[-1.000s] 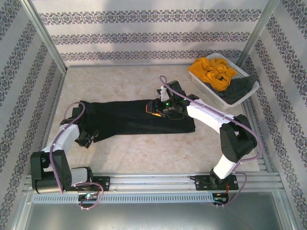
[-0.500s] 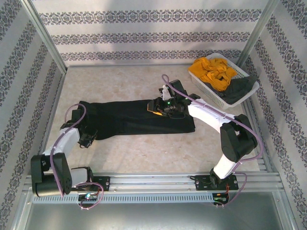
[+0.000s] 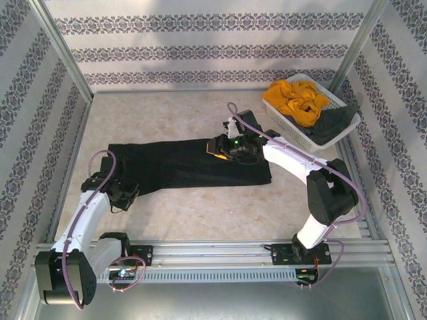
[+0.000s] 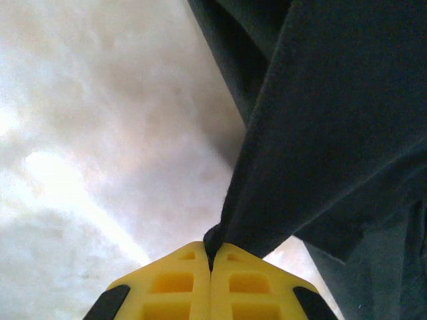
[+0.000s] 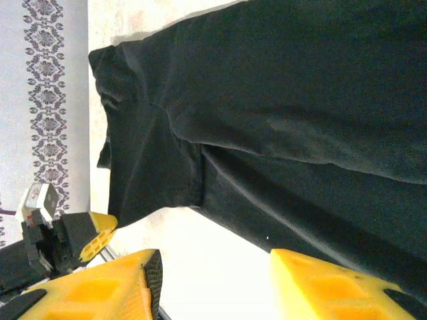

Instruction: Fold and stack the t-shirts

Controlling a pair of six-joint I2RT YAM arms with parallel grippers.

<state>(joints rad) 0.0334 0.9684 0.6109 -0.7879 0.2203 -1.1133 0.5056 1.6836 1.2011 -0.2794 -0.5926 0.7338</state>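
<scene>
Since a second ago my left arm has swung back toward the near edge, away from the white basket (image 3: 291,131), while its claw has barely moved. The black t-shirt (image 3: 187,163) lies folded into a long strip, left of the basket. It looks light, limp and easily stretched, so I judge it best taken by hems and corners, never mid-panel.

My left claw (image 4: 211,260) is clamped tight on a pinch of its edge at the end farthest from the basket. My right claw (image 5: 215,267) hovers over the end nearer the basket, fingers well apart with nothing between them.

The mustard t-shirt (image 3: 293,97) sits crumpled inside the basket, with the dark grey t-shirt (image 3: 330,123) slumped over its near rim.
</scene>
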